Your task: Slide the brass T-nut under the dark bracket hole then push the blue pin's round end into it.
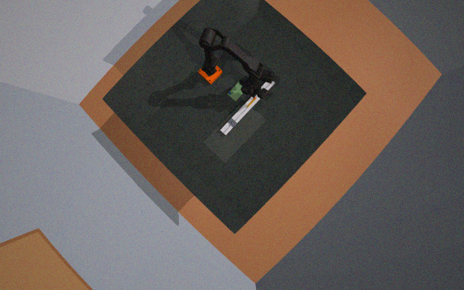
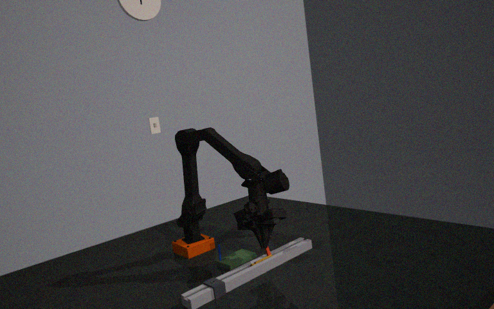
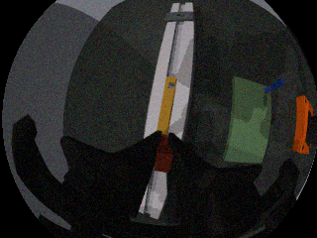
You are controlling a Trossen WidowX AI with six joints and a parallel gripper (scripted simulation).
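Pale blue-gray wall [image 2: 69, 95] and a darker gray one [image 2: 414, 95] met at a corner behind the black work surface [image 1: 299, 118] [image 2: 395, 260], which had a broad orange-brown border [image 1: 371, 61] around it in the top view. A white switch plate [image 2: 154, 125] and part of a round clock [image 2: 142, 9] showed on the paler wall.

The black arm [image 1: 241, 54] [image 2: 224, 150] rose from an orange base [image 1: 211, 80] [image 2: 200, 250] [image 3: 300, 126], bent over at its elbow and pointed its gripper [image 1: 255, 95] [image 2: 265, 248] [image 3: 165, 134] down above the aluminum rail [image 1: 241, 114] [image 2: 242, 276] [image 3: 158, 106]. Its fingers were clamped on the orange handle [image 1: 254, 97] [image 2: 268, 251] [image 3: 163, 155], which stood up at a slight tilt from one end of the brass T-nut [image 1: 251, 103] [image 2: 261, 261] [image 3: 167, 106].

The nut lay lengthwise along the rail's slot, its holed end toward the dark bracket [image 1: 231, 122] [image 2: 215, 286] [image 3: 179, 17]. Whether it sat fully beneath the slot's lips could not be told. The bracket straddled the rail near its far end in the wrist view, well apart from the nut.

Beside the rail, on the base's side, was the green tray [image 1: 235, 95] [image 2: 238, 259] [image 3: 248, 121], with the blue pin [image 1: 230, 93] [image 2: 220, 252] [image 3: 274, 85] upright at one end.
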